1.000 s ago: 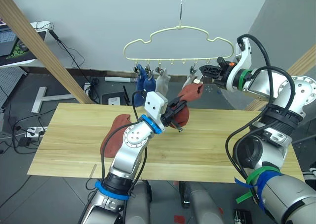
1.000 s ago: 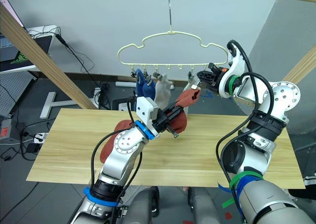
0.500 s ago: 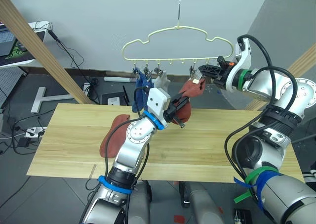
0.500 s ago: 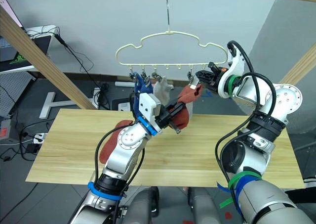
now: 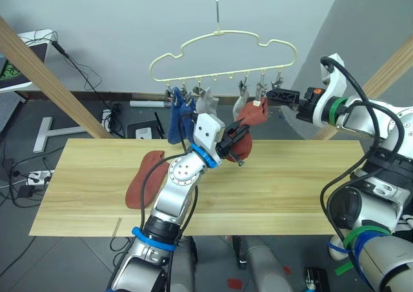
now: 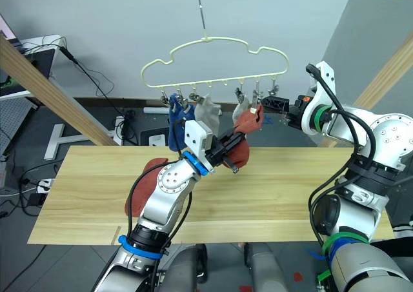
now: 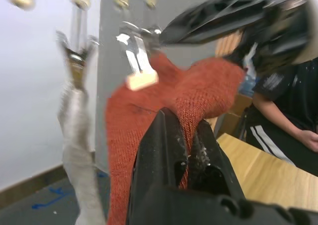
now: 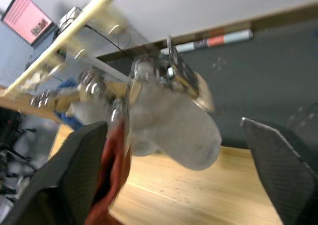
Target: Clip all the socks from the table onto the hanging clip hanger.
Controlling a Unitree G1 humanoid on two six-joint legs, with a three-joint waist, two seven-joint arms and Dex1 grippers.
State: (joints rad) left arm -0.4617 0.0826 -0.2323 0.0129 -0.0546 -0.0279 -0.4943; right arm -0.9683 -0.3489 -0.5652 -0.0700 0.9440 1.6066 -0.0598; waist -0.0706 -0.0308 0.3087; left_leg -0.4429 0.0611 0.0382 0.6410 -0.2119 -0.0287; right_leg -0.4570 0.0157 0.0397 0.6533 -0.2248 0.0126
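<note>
The cream clip hanger [image 5: 222,37] hangs above the far edge of the table [image 5: 290,176]. From its clips hang blue socks [image 5: 175,118] and two light grey socks [image 5: 205,103] [image 5: 241,102]. My left gripper [image 5: 233,144] is shut on a rust-red sock [image 5: 250,119], held up under the hanger. A clip with a cream tag [image 7: 141,78] sits on this sock's top edge. My right gripper [image 5: 282,97] stands open just right of that clip, its fingers [image 8: 84,170] spread wide and holding nothing. A second rust-red sock [image 5: 145,179] lies on the table at the left.
Slanted wooden beams of the rail frame stand at the left [image 5: 58,86] and right [image 5: 387,73]. A white desk [image 5: 29,44] is at the far left, with cables on the floor. A person in black [image 7: 288,111] sits beyond the table.
My right gripper has opened and drawn back to the right, away from the clip. The left gripper still holds the red sock up. The camera view has shifted.
</note>
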